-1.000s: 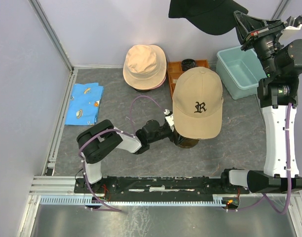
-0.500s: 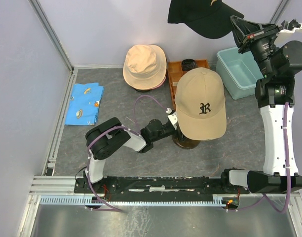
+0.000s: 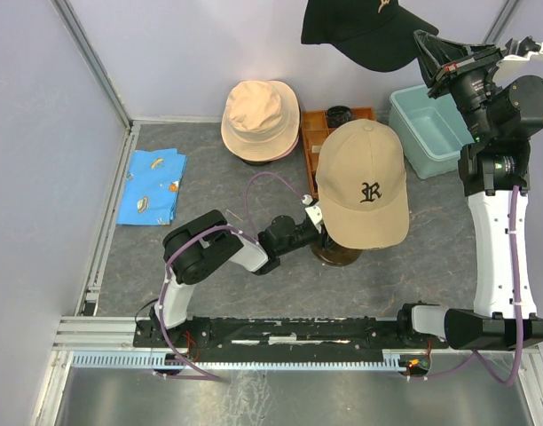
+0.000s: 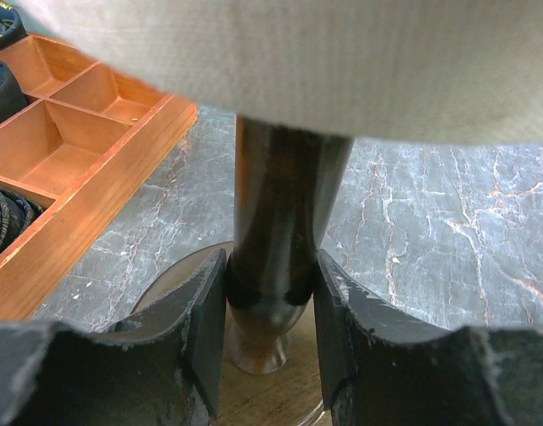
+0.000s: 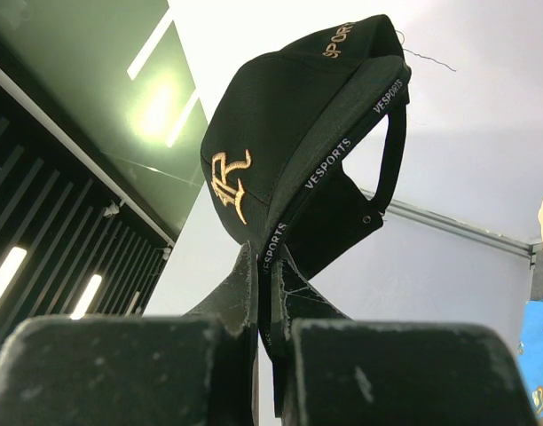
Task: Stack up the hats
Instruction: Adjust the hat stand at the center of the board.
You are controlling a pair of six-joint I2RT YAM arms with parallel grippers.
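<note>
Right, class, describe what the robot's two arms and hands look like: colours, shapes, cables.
The left arm and right arm have white links between chunky black joints. A thin purple cable runs along each. The left hand and right hand each have two matte black fingers.

A black cap (image 5: pixel 280 133) of matt woven cloth with gold stitched lettering, a tan cap (image 3: pixel 364 186) of soft cloth with a black embroidered emblem, and a beige bucket hat (image 3: pixel 261 114) of plain cloth are pictured above a bench (image 4: pixel 449 222) with a smooth, grey marbled finish. A dark wooden stand (image 4: pixel 285 222) shows a glossy varnish beside an orange-brown wooden tray (image 4: pixel 59 155) with a satin sheen. The fingers (image 4: pixel 205 328) of the left gripper (image 4: pixel 270 302) are rough, matt black plastic, and the tub (image 3: pixel 422 133) is smooth teal plastic.
</note>
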